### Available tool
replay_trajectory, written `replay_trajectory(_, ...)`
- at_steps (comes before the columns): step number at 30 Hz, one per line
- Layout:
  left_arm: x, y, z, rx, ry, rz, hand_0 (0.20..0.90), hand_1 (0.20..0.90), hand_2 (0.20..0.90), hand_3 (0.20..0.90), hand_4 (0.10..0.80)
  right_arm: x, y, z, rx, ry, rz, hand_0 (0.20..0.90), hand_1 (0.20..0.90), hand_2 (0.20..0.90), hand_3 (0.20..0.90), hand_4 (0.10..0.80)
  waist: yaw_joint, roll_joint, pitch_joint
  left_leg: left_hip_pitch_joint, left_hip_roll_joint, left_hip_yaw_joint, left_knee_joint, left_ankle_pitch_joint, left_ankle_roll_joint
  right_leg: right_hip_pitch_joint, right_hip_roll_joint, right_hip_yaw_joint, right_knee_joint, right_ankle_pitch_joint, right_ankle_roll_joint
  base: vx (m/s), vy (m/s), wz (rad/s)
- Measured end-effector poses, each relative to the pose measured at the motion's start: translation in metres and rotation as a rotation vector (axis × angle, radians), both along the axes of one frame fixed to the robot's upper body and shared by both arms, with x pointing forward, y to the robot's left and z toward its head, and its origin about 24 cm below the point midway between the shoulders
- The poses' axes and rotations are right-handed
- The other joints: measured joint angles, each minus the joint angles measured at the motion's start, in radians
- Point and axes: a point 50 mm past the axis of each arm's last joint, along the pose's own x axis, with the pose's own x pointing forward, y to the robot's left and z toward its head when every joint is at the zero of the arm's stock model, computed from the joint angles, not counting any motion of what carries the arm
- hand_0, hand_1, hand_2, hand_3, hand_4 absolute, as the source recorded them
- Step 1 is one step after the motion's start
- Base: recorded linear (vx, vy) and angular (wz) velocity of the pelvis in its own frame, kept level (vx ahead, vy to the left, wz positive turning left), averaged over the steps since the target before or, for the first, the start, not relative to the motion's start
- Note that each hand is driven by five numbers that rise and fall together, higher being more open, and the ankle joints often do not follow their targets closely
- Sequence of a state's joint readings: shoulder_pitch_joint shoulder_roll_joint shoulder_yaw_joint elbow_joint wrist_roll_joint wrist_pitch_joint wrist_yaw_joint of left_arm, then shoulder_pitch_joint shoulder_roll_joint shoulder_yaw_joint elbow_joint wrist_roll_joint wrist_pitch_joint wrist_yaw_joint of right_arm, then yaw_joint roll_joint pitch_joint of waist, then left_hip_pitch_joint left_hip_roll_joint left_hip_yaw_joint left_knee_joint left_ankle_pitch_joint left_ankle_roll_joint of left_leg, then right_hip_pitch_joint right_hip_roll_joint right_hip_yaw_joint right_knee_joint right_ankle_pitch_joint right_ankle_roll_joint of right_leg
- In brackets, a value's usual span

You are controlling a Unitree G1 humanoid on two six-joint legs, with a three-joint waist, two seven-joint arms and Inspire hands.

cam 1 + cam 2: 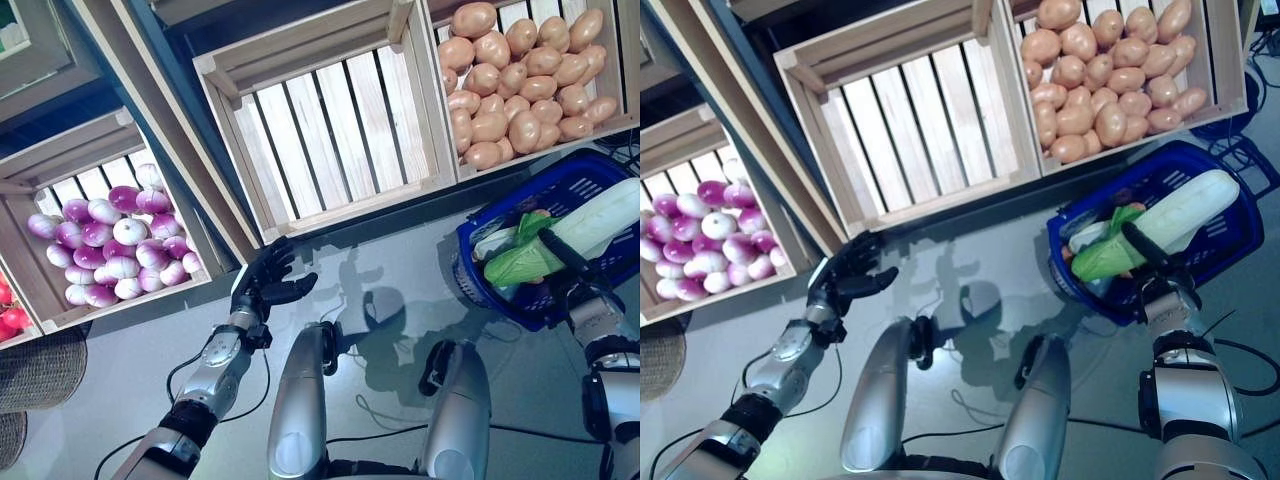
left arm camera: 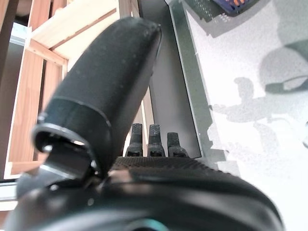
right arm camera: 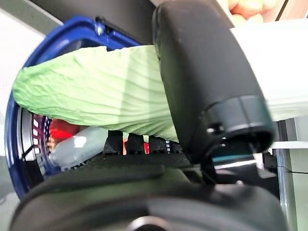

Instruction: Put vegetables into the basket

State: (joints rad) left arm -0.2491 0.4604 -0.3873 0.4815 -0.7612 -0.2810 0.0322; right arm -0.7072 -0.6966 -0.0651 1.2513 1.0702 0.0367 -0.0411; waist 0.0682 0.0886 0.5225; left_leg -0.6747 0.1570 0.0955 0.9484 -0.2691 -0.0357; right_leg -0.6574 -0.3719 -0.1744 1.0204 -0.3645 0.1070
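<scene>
Left eye view shows my right robot hand [image 1: 590, 300] at the near rim of the blue basket [image 1: 480, 262], with its dark thumb lying over the cabbage. I judge my fingers are opening to let go of the cabbage, though in the right wrist view only my thumb and a row of fingertips [image 3: 134, 143] show against the basket's contents, so the release itself is partly hidden.

The basket is already loaded. A long cabbage [image 1: 570, 235], white at the stalk and green at the leaf, lies across the top of it. Under the leaf the right wrist view shows something red [image 3: 61, 131] and a pale wrapped item [image 3: 77, 145]; I cannot tell what either is.

Left of the basket, well apart from it, my left robot hand [image 1: 265, 282] hangs empty with relaxed fingers, just below the near wall of the empty wooden crate [image 1: 330, 120]. Right above the basket stands the crate of potatoes [image 1: 520, 80]. Far to the left of the basket, beyond the empty crate, is the crate of purple onions [image 1: 115, 245].

So part of the job looks done. Potatoes and onions look still to be added, if they are wanted, and my free left robot hand is the one to fetch them.
</scene>
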Motion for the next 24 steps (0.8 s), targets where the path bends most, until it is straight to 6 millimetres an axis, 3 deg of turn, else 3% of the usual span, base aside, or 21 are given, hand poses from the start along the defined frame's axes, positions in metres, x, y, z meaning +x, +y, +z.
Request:
replay_trajectory(13,0.002,-0.006,0.01,-0.015,-0.06,-0.017,0.9,0.9,0.9,0.9,0.8,-0.004,-0.009,0.005,0.033,-0.003,-0.045,0.9,0.9,0.9,0.9,0.8,-0.005,0.0,0.0,-0.001,0.019,-0.002,0.004,0.001,-0.014,-0.006,0.011,-0.003,0.008,-0.002,-0.006,-0.019,0.008,-0.02)
replay_trajectory(24,0.001,-0.003,0.012,-0.006,-0.065,-0.011,0.9,0.9,0.9,0.9,0.8,-0.008,-0.013,0.006,0.033,0.01,-0.048,0.9,0.9,0.9,0.9,0.8,-0.006,-0.008,-0.001,0.137,0.031,0.007,-0.131,0.028,-0.034,0.134,0.032,-0.042,-0.115,0.015,-0.007,0.02,-0.002,-0.01)
